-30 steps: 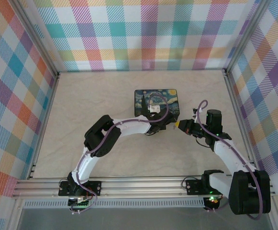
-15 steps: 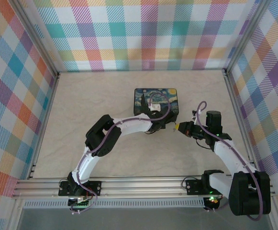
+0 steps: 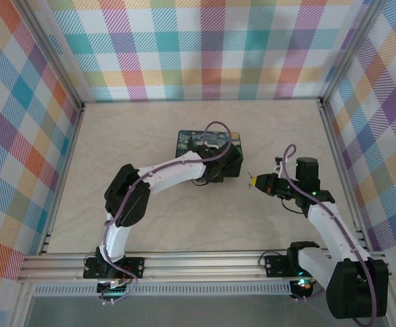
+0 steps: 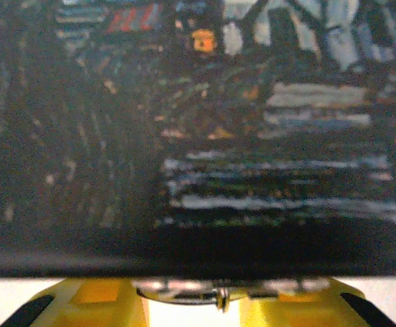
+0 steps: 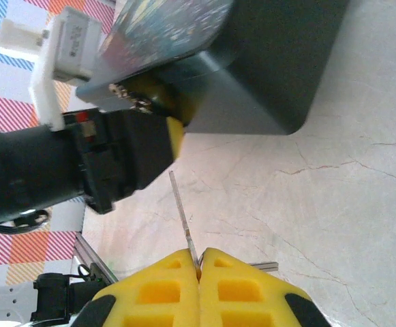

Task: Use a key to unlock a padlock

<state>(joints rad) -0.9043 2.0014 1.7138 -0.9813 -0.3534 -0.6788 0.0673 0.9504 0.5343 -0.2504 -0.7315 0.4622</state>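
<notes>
Our right claw (image 5: 199,264) is pressed together on the key (image 5: 182,214), with the thin blade jutting out toward the painted box (image 5: 279,61). The padlock (image 4: 218,293) sits at the box's front edge, between the left claw's (image 4: 211,310) yellow fingers. They clamp it. We judge the key could pivot in so slight a pinch, miss the keyway, or shove the held lock aside.

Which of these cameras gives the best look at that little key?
The right wrist view: the key sticks up, thin and silvery, from the closed yellow tips of the right gripper. The top external view gives a tiny sliver there. The left wrist view faces the painted box.
</notes>
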